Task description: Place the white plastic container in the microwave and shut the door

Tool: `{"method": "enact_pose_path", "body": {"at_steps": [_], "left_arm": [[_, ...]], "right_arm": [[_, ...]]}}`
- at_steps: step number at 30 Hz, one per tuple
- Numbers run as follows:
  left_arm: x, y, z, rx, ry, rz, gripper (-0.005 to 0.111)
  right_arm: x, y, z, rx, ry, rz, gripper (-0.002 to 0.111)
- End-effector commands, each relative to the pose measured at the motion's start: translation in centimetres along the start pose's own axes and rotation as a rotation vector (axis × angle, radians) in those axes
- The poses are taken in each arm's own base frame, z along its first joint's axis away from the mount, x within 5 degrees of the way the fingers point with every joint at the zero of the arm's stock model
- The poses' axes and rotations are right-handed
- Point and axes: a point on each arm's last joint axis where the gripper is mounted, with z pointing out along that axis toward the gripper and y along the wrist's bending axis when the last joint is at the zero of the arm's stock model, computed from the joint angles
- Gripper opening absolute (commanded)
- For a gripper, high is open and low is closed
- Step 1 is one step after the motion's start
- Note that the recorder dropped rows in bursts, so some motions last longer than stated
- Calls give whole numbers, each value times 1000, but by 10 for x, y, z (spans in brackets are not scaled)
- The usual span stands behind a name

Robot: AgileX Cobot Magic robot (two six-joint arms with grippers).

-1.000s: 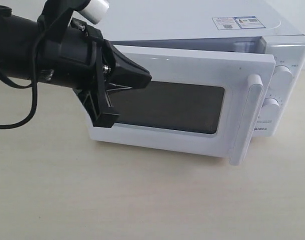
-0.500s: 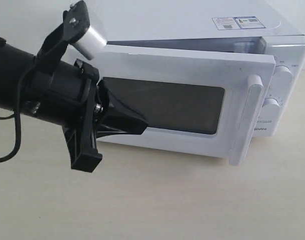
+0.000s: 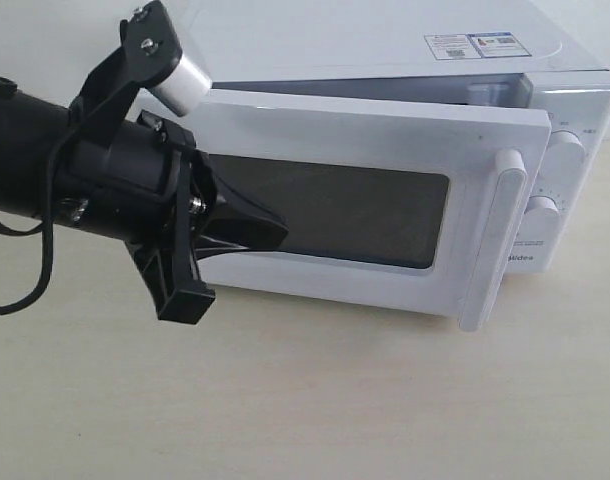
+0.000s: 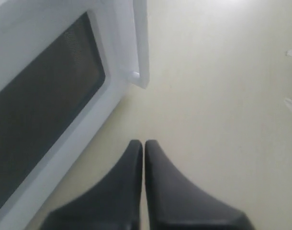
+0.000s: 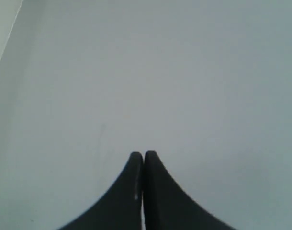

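I can't see the white container; if it's inside the microwave [image 3: 385, 45], the dark window [image 3: 355, 212] hides it. The door [image 3: 385, 135] stands ajar, handle [image 3: 490, 240] side out at the right, so I judge only closing remains. My left gripper [image 3: 281, 232], fingers pressed together as a blunt pusher, sits centre-left before the door; contact unclear. My right gripper [image 5: 143, 154], also together, faces a blank pale surface

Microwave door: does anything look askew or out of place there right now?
The door stands ajar: its handle edge sits out from the microwave, leaving a gap along the top. The shut left gripper is before its hinge end; contact is unclear. No spill or damage shows. The white plastic container is in no view.
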Motion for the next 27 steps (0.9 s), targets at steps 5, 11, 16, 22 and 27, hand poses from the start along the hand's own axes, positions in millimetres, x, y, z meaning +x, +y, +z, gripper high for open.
{"method": "enact_pose_path", "body": {"at_steps": [5,11,16,22,27], "left_arm": [[-3,3,0,-48,-36,-44,4],[-3,3,0,-48,-36,-44,4],[-3,2,0,-36,-34,-46,4],[-3,3,0,-49,-37,-46,4],[-3,4,0,-51,-37,-46,4]], "right_arm": [[-43,16,69,-14,368,76,0],[-20,12,96,-7,605,110,0],[14,19,103,-114,782,158,0],[28,22,106,-150,848,208,0],[28,23,106,-146,850,251,0]]}}
